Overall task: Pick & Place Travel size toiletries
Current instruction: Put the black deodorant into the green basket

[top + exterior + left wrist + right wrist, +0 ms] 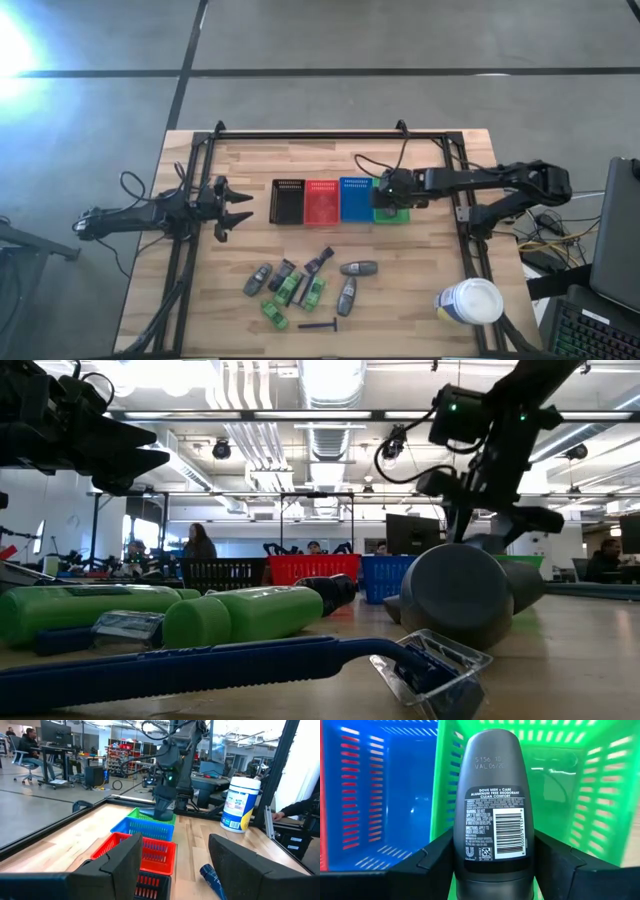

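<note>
At the desk's point(420, 300) left edge, the left pincer point(240, 207) hovers with its two dark fingers point(122, 865) spread wide and nothing between them. Just ahead of it sits a row of four mesh baskets, one of each colour: black point(287, 201) nearest, then red point(321, 201), blue point(355, 198) and green point(392, 214) farthest.

Beside that pincer, toward the desk's front edge, lie the loose travel size toiletries point(300, 290). From left to right the high view shows about three grey tubes point(358, 268), about three bright green bottles point(287, 290), two small dark pieces point(318, 262) and one thin dark razor point(318, 325); the exact counts are hard to tell where the items lie close together. In the low view the razor's blue handle lies nearest the camera.

Over the green basket, the right pincer point(388, 187) is opening around a grey roll-on deodorant point(492, 810), one finger on each side of the bottle. The bottle's rounded base points away from the pincer, down into the green basket, and its label with a barcode faces the wrist camera. The blue basket is just beside this pincer, with the red one beyond it.

Well apart from the right pincer, at the desk's front right corner, stands one white tub point(470, 301) with a blue label.
</note>
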